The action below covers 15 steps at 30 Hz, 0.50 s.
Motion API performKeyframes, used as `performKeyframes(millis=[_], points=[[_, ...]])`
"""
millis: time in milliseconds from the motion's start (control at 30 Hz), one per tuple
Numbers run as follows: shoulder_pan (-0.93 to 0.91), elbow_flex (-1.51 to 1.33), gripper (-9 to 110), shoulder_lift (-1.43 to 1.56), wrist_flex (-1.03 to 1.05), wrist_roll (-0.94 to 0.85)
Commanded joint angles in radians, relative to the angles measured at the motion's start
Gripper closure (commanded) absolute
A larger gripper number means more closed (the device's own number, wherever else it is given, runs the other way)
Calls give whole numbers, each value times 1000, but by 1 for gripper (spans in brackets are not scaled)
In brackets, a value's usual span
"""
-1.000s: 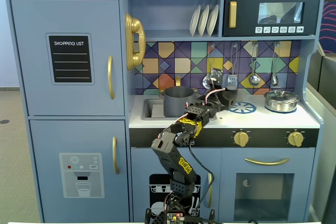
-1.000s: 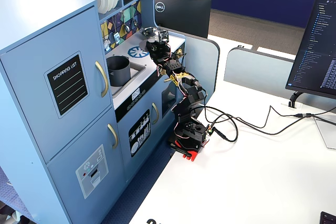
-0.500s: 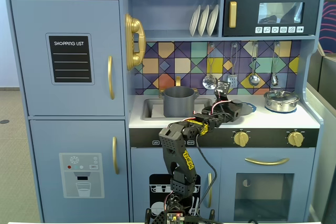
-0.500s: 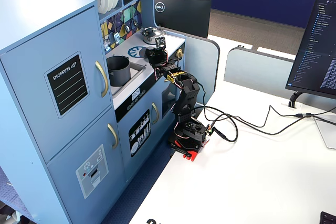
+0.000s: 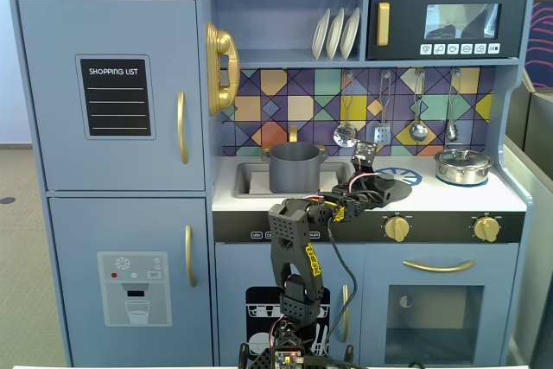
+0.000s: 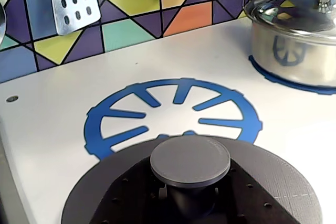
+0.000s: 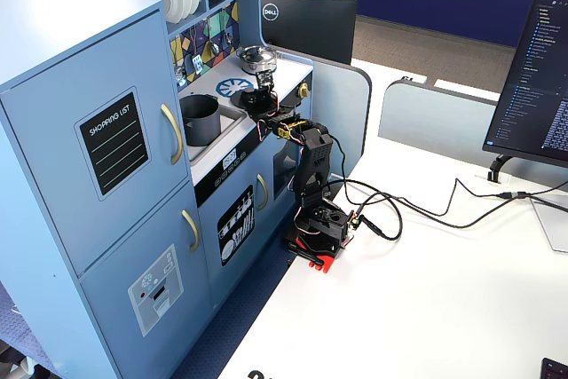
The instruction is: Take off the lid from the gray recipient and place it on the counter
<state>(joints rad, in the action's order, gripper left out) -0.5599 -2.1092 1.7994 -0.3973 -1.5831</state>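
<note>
**A:** Blue toy kitchen on the left, white desk on the right. Where's the lid (image 6: pixel 194 179)?

**B:** Nearest thing in the wrist view, dark disc with its knob up, low over the white counter (image 6: pixel 47 129), partly covering the blue burner ring (image 6: pixel 173 114).

**A:** And the gripper (image 5: pixel 373 181)?

**B:** It's at the lid, but I can't tell whether it's clamped.

**A:** Further back?

**B:** The gray recipient (image 5: pixel 295 167) stands uncovered in the sink recess; the shiny silver pot (image 6: pixel 296 35) sits by the tiled wall.
</note>
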Motion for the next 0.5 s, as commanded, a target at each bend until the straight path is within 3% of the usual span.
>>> performKeyframes(millis=[0,200,467], points=[[0,9,102,3,-64,-6],[-9,-26,97,6,-97,-12],[-35,-58,71,29,-103,-41]])
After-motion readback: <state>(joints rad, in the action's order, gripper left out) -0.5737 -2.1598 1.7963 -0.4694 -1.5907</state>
